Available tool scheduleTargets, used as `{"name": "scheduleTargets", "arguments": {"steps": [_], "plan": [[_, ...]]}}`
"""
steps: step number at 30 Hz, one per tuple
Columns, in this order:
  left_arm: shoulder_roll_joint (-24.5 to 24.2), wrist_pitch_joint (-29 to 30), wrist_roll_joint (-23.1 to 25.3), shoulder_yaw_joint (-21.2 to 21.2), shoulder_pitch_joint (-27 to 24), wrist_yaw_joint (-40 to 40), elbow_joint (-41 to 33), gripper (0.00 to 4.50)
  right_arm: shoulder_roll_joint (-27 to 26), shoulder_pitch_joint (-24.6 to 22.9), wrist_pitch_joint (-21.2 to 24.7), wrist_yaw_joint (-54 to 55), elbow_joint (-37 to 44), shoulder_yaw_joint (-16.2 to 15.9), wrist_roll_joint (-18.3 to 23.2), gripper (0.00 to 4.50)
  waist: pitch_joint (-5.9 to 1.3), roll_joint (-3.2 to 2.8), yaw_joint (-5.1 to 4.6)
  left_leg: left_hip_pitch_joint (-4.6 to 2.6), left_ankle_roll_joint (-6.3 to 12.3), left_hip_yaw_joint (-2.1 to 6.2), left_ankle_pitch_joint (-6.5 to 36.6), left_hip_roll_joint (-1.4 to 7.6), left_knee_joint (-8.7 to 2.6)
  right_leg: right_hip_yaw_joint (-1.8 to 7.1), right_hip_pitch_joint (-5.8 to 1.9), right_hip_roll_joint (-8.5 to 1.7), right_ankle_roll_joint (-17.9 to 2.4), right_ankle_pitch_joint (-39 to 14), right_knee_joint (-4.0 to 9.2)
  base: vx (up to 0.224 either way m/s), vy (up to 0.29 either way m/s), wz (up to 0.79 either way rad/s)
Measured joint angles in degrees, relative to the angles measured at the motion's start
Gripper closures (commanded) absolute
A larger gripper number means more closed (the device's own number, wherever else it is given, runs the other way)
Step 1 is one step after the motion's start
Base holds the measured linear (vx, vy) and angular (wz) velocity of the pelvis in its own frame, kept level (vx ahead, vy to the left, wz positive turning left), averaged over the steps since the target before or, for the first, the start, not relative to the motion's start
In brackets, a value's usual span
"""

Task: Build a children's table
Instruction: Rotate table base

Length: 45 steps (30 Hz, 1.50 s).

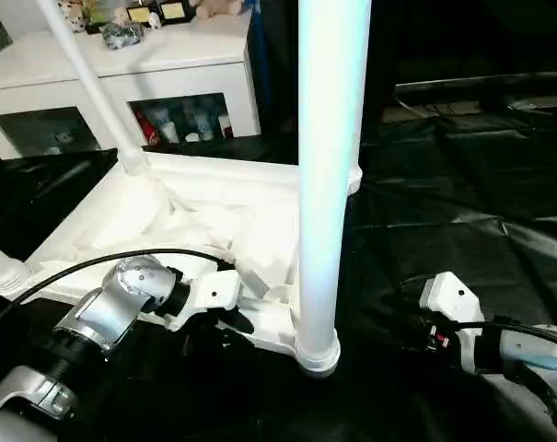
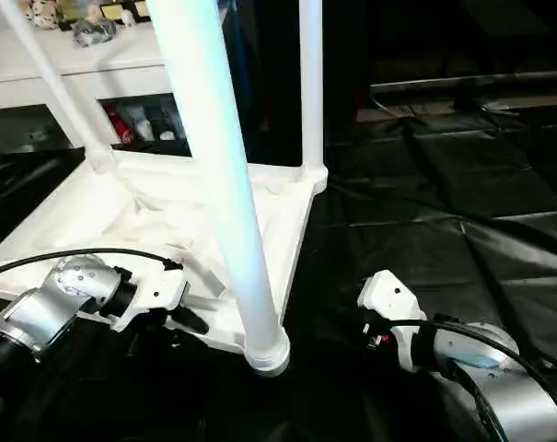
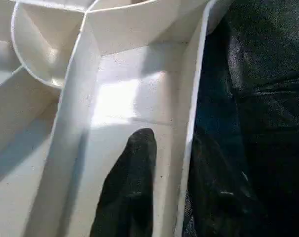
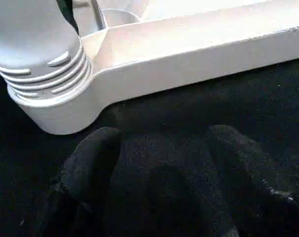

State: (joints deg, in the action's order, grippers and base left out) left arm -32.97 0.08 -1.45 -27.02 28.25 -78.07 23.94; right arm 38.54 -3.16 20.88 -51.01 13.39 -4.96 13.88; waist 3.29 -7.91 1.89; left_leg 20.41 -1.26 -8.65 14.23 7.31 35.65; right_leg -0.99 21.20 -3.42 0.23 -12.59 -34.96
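Observation:
The white table top (image 1: 195, 221) lies upside down on the black floor sheet, ribs facing up. A thick white leg (image 1: 329, 138) stands upright in the near corner socket (image 1: 317, 354). More legs (image 1: 89, 83) (image 2: 310, 83) rise from the far corners, and another stub (image 1: 2, 267) stands at the left corner. My left gripper (image 3: 176, 143) straddles the near rim (image 3: 189, 123), one black finger (image 3: 134, 182) inside a rib compartment and a little off the wall. My right gripper (image 4: 161, 143) hovers open over the sheet just right of the near socket (image 4: 55, 98), holding nothing.
A white cabinet (image 1: 121, 83) with glass doors stands behind the table, with small toys on top. Crinkled black sheet (image 1: 462, 184) covers the floor to the right. A black cable (image 1: 103, 262) arcs over my left forearm.

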Motion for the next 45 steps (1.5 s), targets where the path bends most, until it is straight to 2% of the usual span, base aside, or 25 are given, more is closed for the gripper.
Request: {"name": "scheduleTargets", "arguments": {"steps": [4, 9, 11, 16, 20, 26, 29, 31, 34, 36, 38, 39, 41, 45], "plan": [[0.97, 8.03, -3.38, 2.69, -2.62, 2.3, -3.84, 4.01, -1.15, 0.64, 0.16, 0.16, 0.0, 0.07, 0.46, 1.31, 0.16, 0.2, -0.03, 0.04, 0.01, -0.05, -0.01, 0.03, -0.01, 0.01, 0.17, -0.02, 0.0, 0.0, -0.01, 0.0, 0.0, 0.0], [2.9, 18.12, -4.08, 5.53, -8.68, 8.94, -14.95, 4.24, -4.07, 0.83, 0.39, 1.94, -0.58, 0.3, 1.81, 1.31, 0.18, 0.5, -0.57, 0.53, 0.37, -0.18, -0.17, 0.05, -0.03, 0.05, 0.44, 0.0, -0.21, -0.13, 0.01, 0.0, 0.0, 0.0], [2.99, 19.88, -4.39, 5.96, -9.82, 10.18, -16.99, 4.27, -4.37, 0.87, 0.38, 2.45, -0.74, 0.42, 1.83, 1.31, 0.18, 0.52, -0.78, 0.65, 0.4, -0.19, -0.19, 0.05, -0.03, 0.05, 0.61, 0.0, -0.21, -0.13, 0.0, 0.0, 0.0, 0.0], [8.31, 30.86, -3.11, 8.08, -14.22, 21.11, -25.3, 4.4, -8.08, 4.05, 0.13, 8.38, -5.56, 2.0, 0.28, 1.31, -0.07, 0.78, -1.37, 0.63, 0.54, -0.26, -0.28, 0.06, -0.01, 0.05, 0.6, -0.02, -0.22, -0.14, -0.05, 0.0, 0.0, 0.0], [12.56, 35.03, -2.01, 8.02, -15.24, 27.36, -28.4, 4.48, -9.05, 5.81, -0.27, 11.33, -7.86, 2.56, -1.09, 1.31, -0.1, 0.97, -1.43, 0.59, 0.75, -0.27, -0.46, 0.06, -0.01, 0.02, 0.57, -0.02, -0.21, -0.13, -0.17, 0.0, 0.0, 0.0], [14.01, 31.54, -1.18, 8.19, -13.81, 30.35, -25.35, 4.49, -9.7, 6.28, -0.35, 11.57, -9.44, 2.27, -1.18, 1.31, -0.05, 1.12, -1.21, 0.61, 0.88, -0.27, -0.55, 0.08, -0.01, -0.01, 0.62, -0.02, -0.19, -0.12, -0.31, 0.0, 0.0, 0.0], [14.02, 27.14, -1.93, 8.73, -13.82, 28.65, -23.37, 4.49, -10.67, 7.79, -0.66, 11.87, -10.39, 2.28, -1.22, 1.31, -0.03, 1.31, -0.59, 0.67, 0.98, -0.26, -0.61, 0.08, 0.0, -0.04, 0.7, -0.02, -0.19, -0.12, -0.36, 0.0, 0.0, 0.0], [13.83, 23.41, -2.32, 9.17, -13.7, 27.65, -21.3, 4.49, -10.91, 8.44, -1.34, 11.91, -11.23, 2.23, -1.35, 1.31, -0.14, 1.59, 0.17, 0.67, 1.03, -0.26, -0.65, 0.16, 0.01, -0.14, 0.71, -0.02, -0.19, -0.12, -0.4, 0.0, 0.0, 0.0], [13.22, 21.39, -2.55, 9.35, -12.26, 25.99, -18.75, 4.49, -11.09, 8.66, -1.56, 11.91, -11.84, 2.12, -1.34, 1.31, -0.29, 1.77, 0.72, 0.62, 1.01, -0.27, -0.72, 0.25, 0.04, -0.28, 0.73, -0.03, -0.2, -0.11, -0.4, 0.0, 0.0, 0.0], [13.14, 20.74, -3.47, 10.08, -11.56, 25.32, -17.07, 3.92, -11.47, 9.31, -1.68, 11.9, -12.01, 1.95, -1.35, 1.31, -0.31, 1.75, 0.9, 0.64, 0.99, -0.31, -0.74, 0.25, 0.1, -0.27, 0.75, -0.07, -0.21, -0.1, -0.44, 0.0, 0.0, 0.0], [13.17, 19.35, -4.45, 10.63, -10.99, 24.36, -15.49, 3.9, -11.47, 9.49, -1.8, 11.87, -12.02, 1.81, -1.35, 1.31, -0.33, 1.97, 1.01, 0.65, 0.98, -0.32, -0.75, 0.26, 0.12, -0.27, 0.77, -0.08, -0.21, -0.1, -0.51, 0.0, 0.0, 0.0], [13.16, 18.56, -4.63, 10.71, -10.39, 23.68, -14.6, 3.83, -11.47, 9.49, -1.8, 11.85, -12.04, 1.72, -1.4, 1.31, -0.39, 2.36, 1.19, 0.65, 0.92, -0.32, -0.78, 0.3, 0.12, -0.32, 0.8, -0.08, -0.21, -0.1, -0.52, 0.0, 0.0, 0.0], [13.1, 16.6, -4.55, 10.7, -9.26, 23.19, -12.47, 3.83, -11.45, 9.58, -1.8, 11.75, -12.08, 1.72, -1.62, 1.31, -0.44, 2.76, 1.25, 0.66, 0.9, -0.32, -0.79, 0.32, 0.14, -0.34, 0.8, -0.07, -0.22, -0.09, -0.51, 0.0, 0.0, 0.0], [12.98, 14.41, -4.38, 10.3, -7.67, 21.46, -9.54, 3.83, -11.37, 9.86, -2.45, 11.45, -12.56, 1.66, -1.93, 1.31, -0.44, 2.82, 1.19, 0.7, 0.89, -0.38, -0.79, 0.32, 0.24, -0.32, 0.79, -0.11, -0.3, -0.02, -0.49, 0.0, 0.0, 0.0]]}}
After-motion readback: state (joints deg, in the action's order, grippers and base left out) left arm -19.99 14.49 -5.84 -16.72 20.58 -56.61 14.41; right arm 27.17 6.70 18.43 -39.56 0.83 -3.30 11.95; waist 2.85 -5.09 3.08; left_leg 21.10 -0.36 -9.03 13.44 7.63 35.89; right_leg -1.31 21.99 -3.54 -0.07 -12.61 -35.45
